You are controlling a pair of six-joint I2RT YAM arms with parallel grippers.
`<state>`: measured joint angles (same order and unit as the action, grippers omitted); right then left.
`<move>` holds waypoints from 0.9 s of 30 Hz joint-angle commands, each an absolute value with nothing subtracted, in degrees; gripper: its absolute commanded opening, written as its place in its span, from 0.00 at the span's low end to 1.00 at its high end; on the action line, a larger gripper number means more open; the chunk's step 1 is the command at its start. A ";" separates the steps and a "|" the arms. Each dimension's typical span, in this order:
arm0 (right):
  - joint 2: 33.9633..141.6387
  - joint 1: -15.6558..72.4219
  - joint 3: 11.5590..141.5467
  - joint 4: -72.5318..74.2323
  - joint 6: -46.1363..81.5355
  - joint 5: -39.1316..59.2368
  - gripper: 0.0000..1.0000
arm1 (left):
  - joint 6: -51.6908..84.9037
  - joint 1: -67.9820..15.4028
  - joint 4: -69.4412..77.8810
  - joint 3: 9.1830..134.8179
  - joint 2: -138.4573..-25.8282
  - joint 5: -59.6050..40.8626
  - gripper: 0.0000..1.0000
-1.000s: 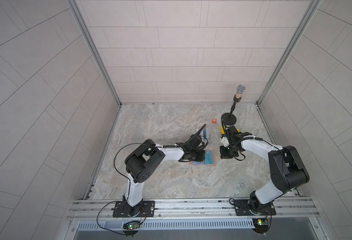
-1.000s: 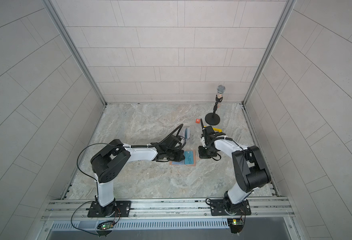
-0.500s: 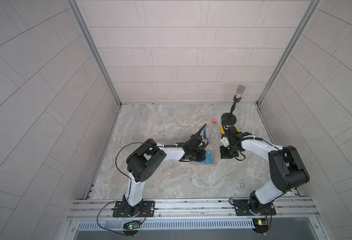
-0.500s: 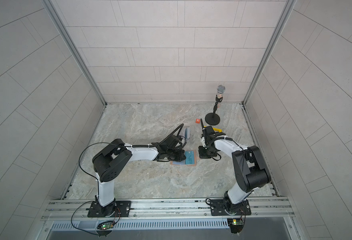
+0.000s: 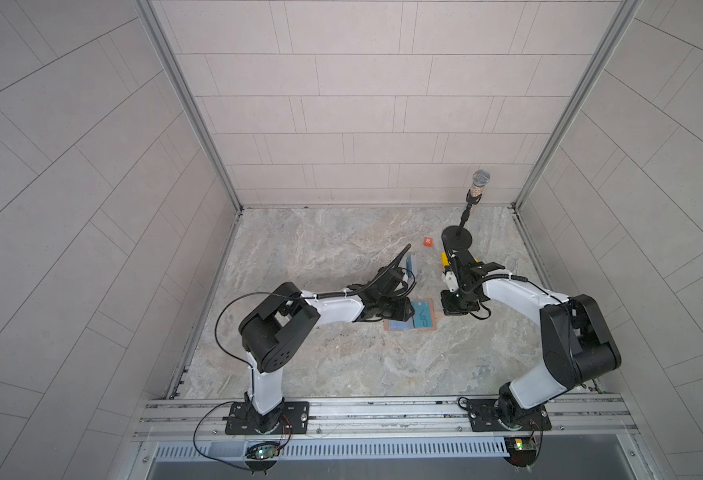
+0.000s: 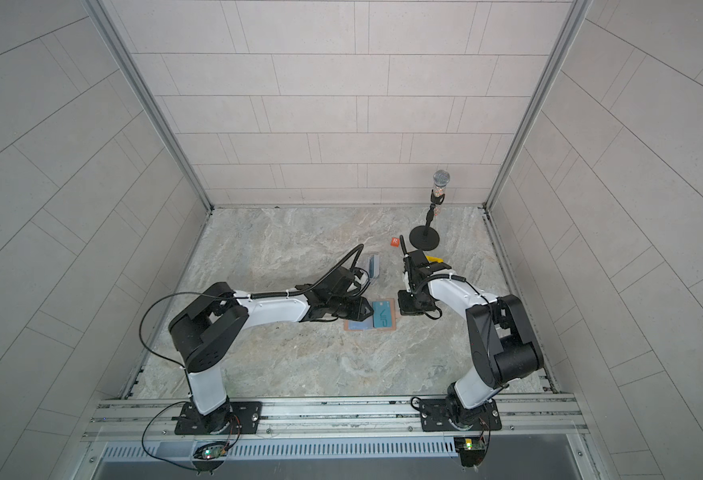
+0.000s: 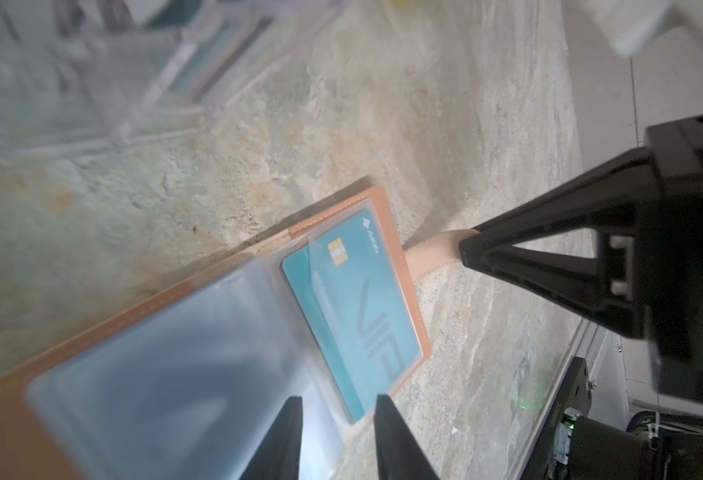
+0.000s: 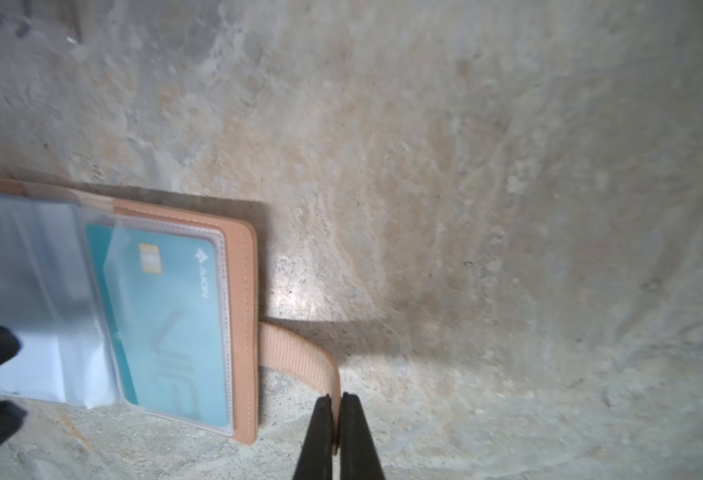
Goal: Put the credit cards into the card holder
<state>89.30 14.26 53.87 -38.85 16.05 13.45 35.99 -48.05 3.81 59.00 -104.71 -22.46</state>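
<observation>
Seating teal card (image 7: pixel 354 299) in card holder (image 8: pixel 241 316), left gripper (image 7: pixel 338 405) spread, right gripper (image 8: pixel 337 401) pinching tab (image 8: pixel 295 353) at 3 o'clock; next, presumably fetching another.

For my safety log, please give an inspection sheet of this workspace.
Surface: marble-patterned tabletop, no spills seen.
Job's things: tan leather-like folding card holder lies open; teal plastic VIP card in its clear sleeve; more cards in clear acrylic stand.
Clutter: small orange square marked R; microphone on round black stand.
Tools: left tool open over the sleeves; right tool shut on the holder's strap.
Cables: black cable loops off left arm.
Surroundings: pale tiled walls; metal rail in front.
</observation>
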 commanded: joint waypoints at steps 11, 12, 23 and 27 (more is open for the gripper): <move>82.54 14.45 59.08 -43.90 15.34 9.39 0.47 | 33.84 -39.33 -3.98 55.81 -92.64 -17.01 0.44; 82.04 14.42 59.56 -43.94 15.33 9.34 0.49 | 33.84 -38.37 -4.42 55.94 -92.40 -17.13 0.44; 87.10 15.32 68.68 -41.97 17.34 20.51 0.53 | 32.38 -32.21 -7.50 66.18 -100.96 -23.08 0.48; 91.13 16.15 72.70 -40.75 19.63 20.54 0.52 | 32.82 -31.51 -9.44 72.78 -107.23 -26.31 0.49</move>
<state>89.12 15.57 70.57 -41.47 17.61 19.03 33.56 -32.10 -7.03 69.17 -104.03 -23.20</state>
